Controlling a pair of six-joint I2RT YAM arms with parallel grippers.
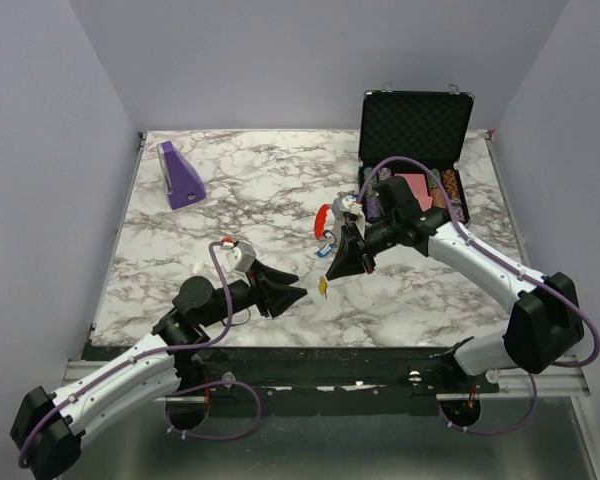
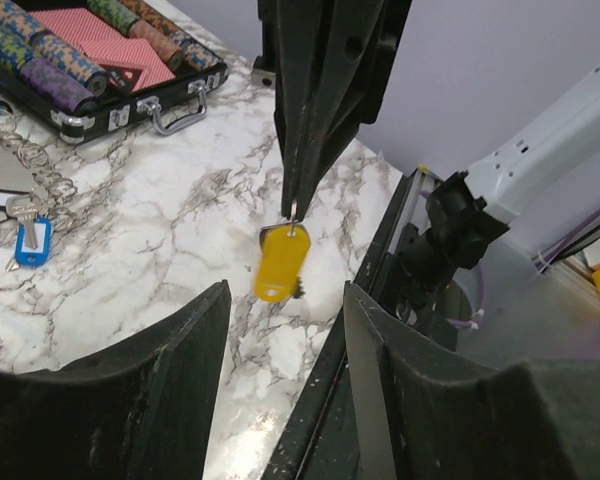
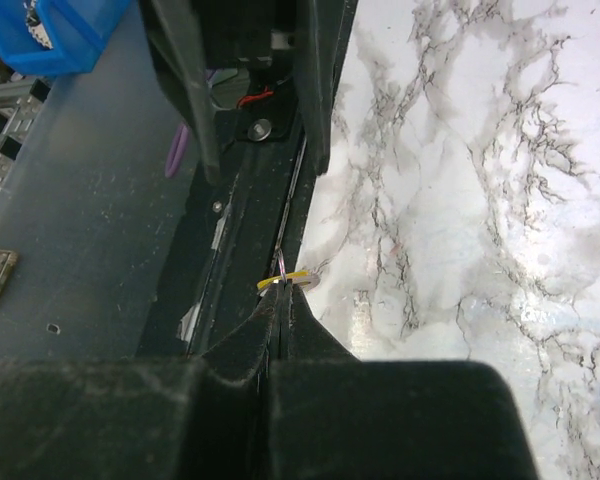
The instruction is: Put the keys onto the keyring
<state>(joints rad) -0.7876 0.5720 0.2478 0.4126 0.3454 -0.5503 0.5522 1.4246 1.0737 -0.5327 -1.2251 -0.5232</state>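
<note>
My left pincer (image 2: 285,290) is half spread, its fingertips just short of the yellow key (image 2: 278,268), apart from it. The key hangs from my right pincer (image 2: 296,200), which is pressed together on its top end. Beyond the right pincer lie the keyring (image 1: 325,220) and an open case (image 1: 415,120) — poker chips (image 2: 50,70) and red cards (image 2: 90,35) inside.

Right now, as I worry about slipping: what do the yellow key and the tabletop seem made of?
The yellow key seems to have a head of smooth opaque plastic, judging by its even colour and soft sheen; its top glints like metal. The tabletop shows glossy marble veining with reflections, perhaps stone, perhaps printed laminate.
</note>
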